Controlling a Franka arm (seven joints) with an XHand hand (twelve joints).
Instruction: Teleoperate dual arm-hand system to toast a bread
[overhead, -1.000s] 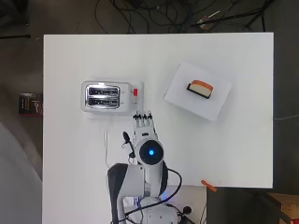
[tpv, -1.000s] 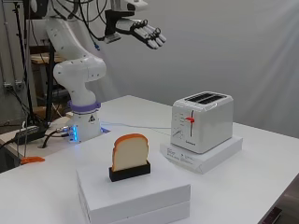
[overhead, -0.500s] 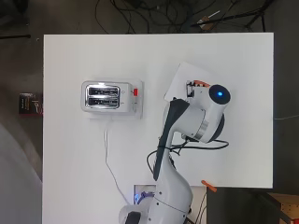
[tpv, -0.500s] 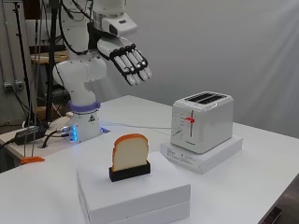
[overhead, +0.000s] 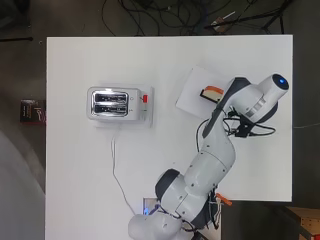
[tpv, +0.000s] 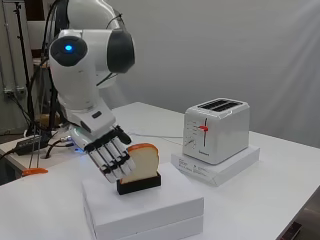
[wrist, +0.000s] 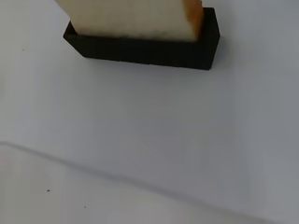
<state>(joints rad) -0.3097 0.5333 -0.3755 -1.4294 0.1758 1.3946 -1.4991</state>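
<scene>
Bread (tpv: 143, 161) is standing upright in its black holder (tpv: 139, 183), just right of the hand (tpv: 107, 152); fingers (tpv: 119, 159) are hanging straight, released, grasping nothing.

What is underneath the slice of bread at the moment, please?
The bread stands upright in a black holder, which sits on a white box. The bread's bottom edge is hidden inside the holder, and the hand covers part of it.
</scene>
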